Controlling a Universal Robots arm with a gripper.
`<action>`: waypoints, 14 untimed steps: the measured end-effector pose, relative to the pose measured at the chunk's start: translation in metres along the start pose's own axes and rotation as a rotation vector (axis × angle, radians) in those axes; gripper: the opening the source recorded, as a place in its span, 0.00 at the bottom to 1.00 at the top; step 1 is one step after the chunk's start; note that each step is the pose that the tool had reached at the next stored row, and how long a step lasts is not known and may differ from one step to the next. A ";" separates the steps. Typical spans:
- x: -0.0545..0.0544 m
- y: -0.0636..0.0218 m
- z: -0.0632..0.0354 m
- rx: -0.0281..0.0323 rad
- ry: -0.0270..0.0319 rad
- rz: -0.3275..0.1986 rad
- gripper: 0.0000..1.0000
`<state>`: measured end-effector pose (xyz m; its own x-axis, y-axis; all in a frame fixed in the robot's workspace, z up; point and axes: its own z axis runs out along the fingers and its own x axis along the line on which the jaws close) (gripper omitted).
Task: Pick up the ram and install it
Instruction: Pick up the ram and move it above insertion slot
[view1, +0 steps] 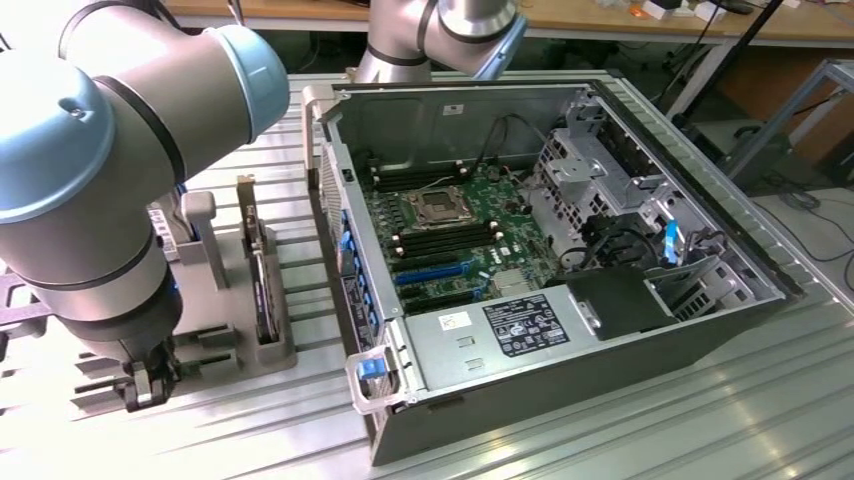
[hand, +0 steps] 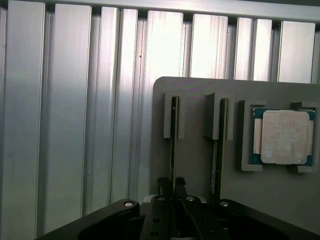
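Two green memory sticks stood on edge in parallel slots of a grey holder (hand: 280, 200). The gripper (hand: 171, 183) straddled one of them, the ram (hand: 173, 145), with its fingers (hand: 162, 184) clenched against both faces near the middle; the ram sat in its slot. The second stick (hand: 216, 150) stood just beside it, and a CPU (hand: 285, 136) lay in a recess beyond that. In the exterior view the gripper (view1: 147, 385) hung at eight o'clock. The open computer case (view1: 441, 120) spread from centre toward three o'clock on the ribbed aluminium table (view1: 641, 420), its motherboard (view1: 447, 235) exposed.
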<state>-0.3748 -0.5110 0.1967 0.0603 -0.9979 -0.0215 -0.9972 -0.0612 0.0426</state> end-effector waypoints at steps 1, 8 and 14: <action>0.000 0.0000 0.0000 -0.0001 0.0000 0.000 0.14; -0.001 0.0010 -0.0228 0.0000 -0.0001 0.000 0.14; -0.001 0.0024 -0.0560 0.0001 -0.0002 0.000 0.14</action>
<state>-0.3748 -0.5109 0.2528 0.0603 -0.9979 -0.0217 -0.9972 -0.0611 0.0425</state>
